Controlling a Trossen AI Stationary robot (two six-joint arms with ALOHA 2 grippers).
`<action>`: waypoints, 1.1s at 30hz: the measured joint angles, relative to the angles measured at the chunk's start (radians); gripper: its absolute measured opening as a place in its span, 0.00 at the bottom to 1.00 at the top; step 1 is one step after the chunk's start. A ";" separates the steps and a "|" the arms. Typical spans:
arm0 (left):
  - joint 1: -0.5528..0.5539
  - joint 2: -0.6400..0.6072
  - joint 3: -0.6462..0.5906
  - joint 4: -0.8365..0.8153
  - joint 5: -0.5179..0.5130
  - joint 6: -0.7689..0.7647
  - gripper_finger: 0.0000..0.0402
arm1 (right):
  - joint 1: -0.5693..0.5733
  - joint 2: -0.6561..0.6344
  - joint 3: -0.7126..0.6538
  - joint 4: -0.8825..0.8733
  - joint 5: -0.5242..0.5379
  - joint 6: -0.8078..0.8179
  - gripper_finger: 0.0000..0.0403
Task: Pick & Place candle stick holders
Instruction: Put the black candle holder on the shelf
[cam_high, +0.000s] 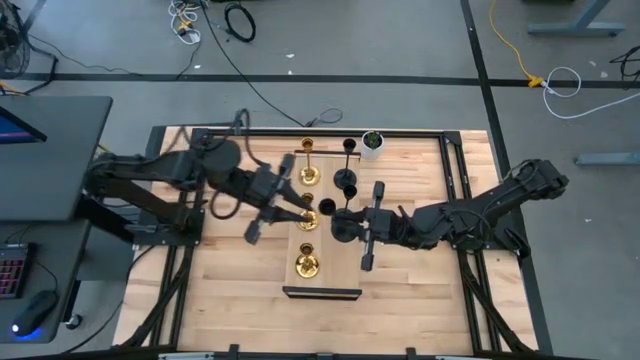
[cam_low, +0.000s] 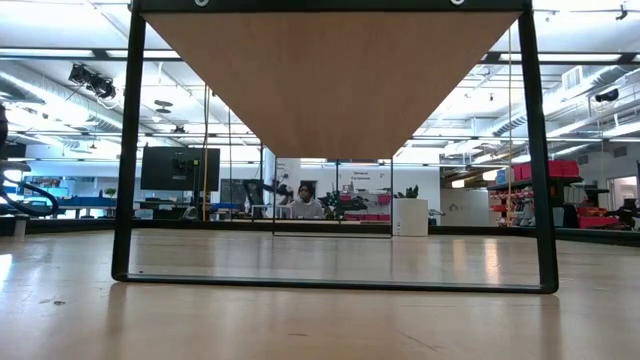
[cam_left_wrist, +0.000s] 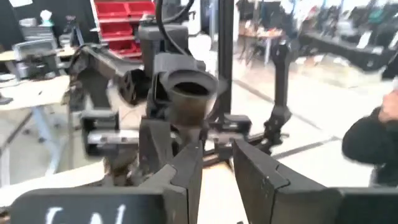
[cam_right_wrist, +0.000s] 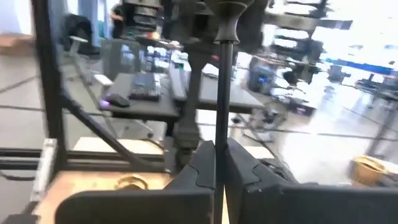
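Six candle stick holders sit mid-table in two columns, gold on my left, black on my right. Gold col.: far one (cam_high: 308, 150) near the back edge, next (cam_high: 310, 176) at centre, and third nearer the front. Black col.: a far holder (cam_high: 349, 147), one (cam_high: 345, 180) just in front, and a third (cam_high: 343, 228) at centre.

Left gripper (cam_high: 300, 212) reaches in from the left w/ fingers part open and empty above the centre gold holder; in the left wrist view the cup (cam_left_wrist: 189, 99) of the right gripper's black holder stands beyond the two dark fingers (cam_left_wrist: 186, 177), nothing between them.

Right gripper (cam_high: 352, 226) comes in from the right, fingers clamped on the centre black holder; right wrist view shows the thin black stem (cam_right_wrist: 222, 99) upright and squeezed between the pads (cam_right_wrist: 202, 168).

A small white pot (cam_high: 372, 142) w/ green inside sits at the back, just right of the far black holder. Wooden table (cam_high: 420, 270) carries a dark frame (cam_low: 125, 150) along its edges. In the low view, a person (cam_low: 305, 200) sits far back in the room.
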 joint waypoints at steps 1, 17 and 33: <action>-0.003 -0.021 0.000 -0.040 -0.019 0.010 0.24 | 0.006 -0.002 0.000 -0.009 0.021 0.000 0.00; -0.058 -0.147 -0.005 -0.407 -0.364 0.013 0.16 | 0.221 -0.081 -0.194 0.233 0.329 -0.019 0.00; -0.058 -0.147 -0.005 -0.532 -0.517 -0.031 0.14 | 0.214 -0.018 -0.544 0.787 0.187 0.090 0.00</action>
